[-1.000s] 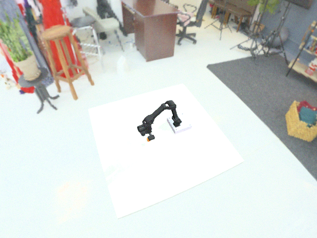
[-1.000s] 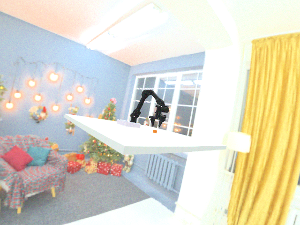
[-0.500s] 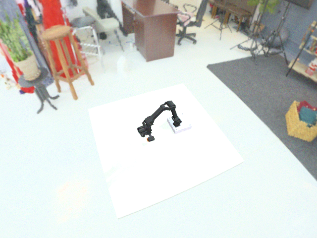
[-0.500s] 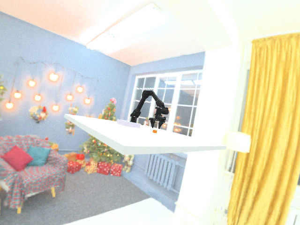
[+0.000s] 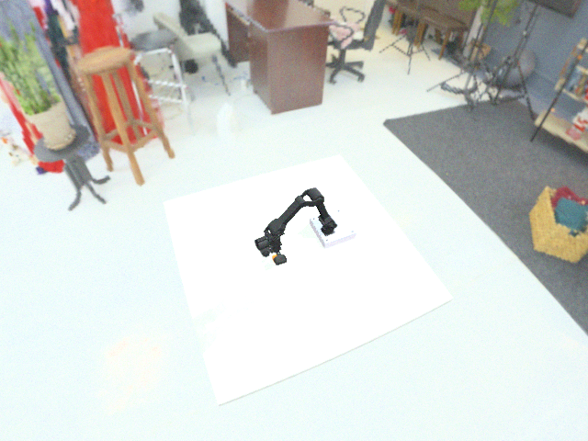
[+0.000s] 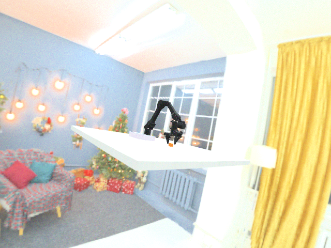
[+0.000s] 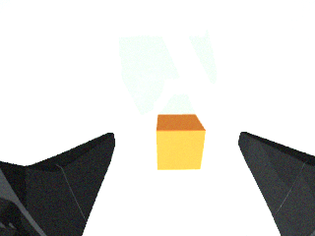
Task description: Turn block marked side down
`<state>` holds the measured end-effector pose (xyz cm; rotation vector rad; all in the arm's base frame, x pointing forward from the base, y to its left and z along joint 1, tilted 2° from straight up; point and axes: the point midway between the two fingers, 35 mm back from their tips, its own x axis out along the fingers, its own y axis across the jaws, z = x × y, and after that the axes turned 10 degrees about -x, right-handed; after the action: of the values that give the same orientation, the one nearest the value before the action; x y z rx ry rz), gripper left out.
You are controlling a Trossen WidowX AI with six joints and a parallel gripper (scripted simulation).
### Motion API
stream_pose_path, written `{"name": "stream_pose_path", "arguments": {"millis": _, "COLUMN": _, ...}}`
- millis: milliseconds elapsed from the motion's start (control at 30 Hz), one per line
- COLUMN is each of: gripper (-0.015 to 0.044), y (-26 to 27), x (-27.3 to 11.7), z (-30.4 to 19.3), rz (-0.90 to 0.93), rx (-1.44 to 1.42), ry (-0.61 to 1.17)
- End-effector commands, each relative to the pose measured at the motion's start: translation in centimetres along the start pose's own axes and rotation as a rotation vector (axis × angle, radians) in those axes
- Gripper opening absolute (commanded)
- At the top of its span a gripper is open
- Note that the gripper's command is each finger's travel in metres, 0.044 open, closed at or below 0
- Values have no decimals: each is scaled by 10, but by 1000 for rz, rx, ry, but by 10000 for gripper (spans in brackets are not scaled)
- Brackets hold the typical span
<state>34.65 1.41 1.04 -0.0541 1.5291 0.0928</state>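
The gripper (image 7: 177,151) stands fully open with nothing in its grasp, hanging over the block (image 7: 180,142). In the wrist view the block lies on the white table (image 7: 157,20), between the two dark fingers and apart from both; its front face is plain yellow-orange and its top a darker orange. No marking can be made out on either face, and the other sides are hidden. Both fingers are cut off by the frame's lower edge.

From the top view the block (image 5: 274,257) is a tiny orange speck, partly covered by the gripper (image 5: 277,256). In the exterior view the block (image 6: 170,144) sits on the table (image 6: 149,157) just under the fingertips; whether they touch it is too small to tell.
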Motion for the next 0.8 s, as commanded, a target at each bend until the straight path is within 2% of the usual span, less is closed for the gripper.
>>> {"name": "stream_pose_path", "arguments": {"millis": 0, "gripper": 440, "y": 1, "x": 7, "z": -4, "rz": 6, "rx": 2, "ry": 13}}
{"name": "stream_pose_path", "arguments": {"millis": 433, "gripper": 99, "y": 1, "x": 7, "z": -4, "rz": 6, "rx": 2, "ry": 13}}
{"name": "stream_pose_path", "arguments": {"millis": 767, "gripper": 32, "y": 1, "x": 7, "z": -4, "rz": 6, "rx": 2, "ry": 13}}
